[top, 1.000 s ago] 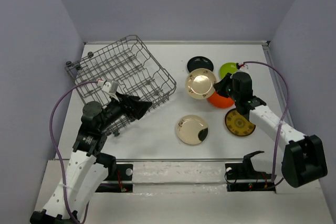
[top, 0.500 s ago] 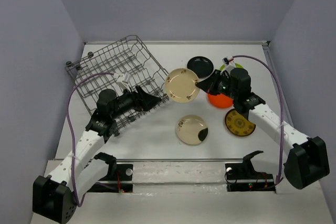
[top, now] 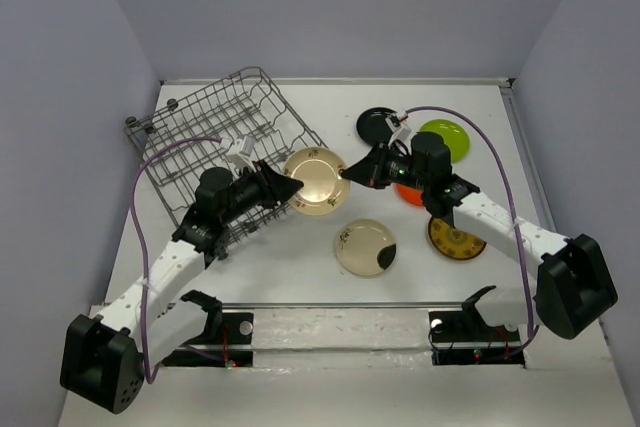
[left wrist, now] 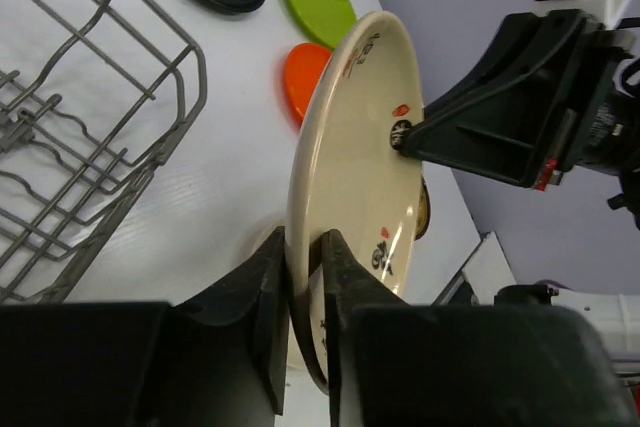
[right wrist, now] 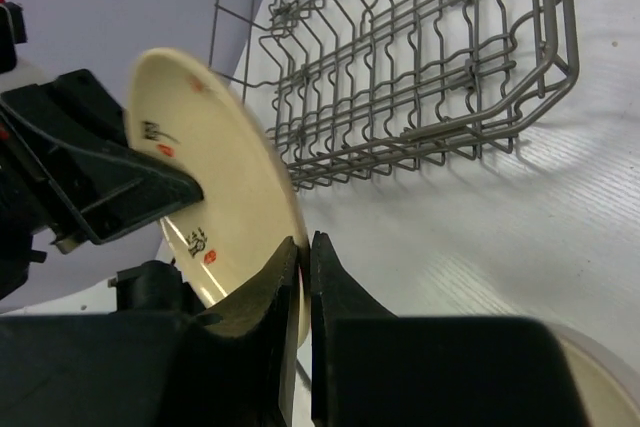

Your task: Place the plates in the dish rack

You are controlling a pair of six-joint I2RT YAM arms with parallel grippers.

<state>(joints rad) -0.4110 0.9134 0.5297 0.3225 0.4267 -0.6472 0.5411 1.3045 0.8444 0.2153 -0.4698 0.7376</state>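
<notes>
A cream plate [top: 315, 180] with dark marks is held roughly flat above the table, just right of the dish rack [top: 235, 152]. My left gripper [top: 291, 187] is shut on its left rim, and my right gripper [top: 347, 175] is shut on the opposite rim. In the left wrist view the plate [left wrist: 350, 167] is between my pads, the left gripper [left wrist: 302, 247] pinching its edge. The right wrist view shows the right gripper [right wrist: 304, 247] clamped on the plate [right wrist: 210, 177], with the grey wire rack [right wrist: 420, 57] beyond it.
On the table lie a black plate [top: 378, 124], a lime green plate [top: 445, 135], an orange plate [top: 415, 193] partly hidden under the right arm, a yellow-brown patterned plate [top: 455, 235] and a second cream plate [top: 366, 247].
The right arm carried the cream plate left towards the rack. The left arm reached out to meet it and its jaws went from open to shut on the plate's rim.
</notes>
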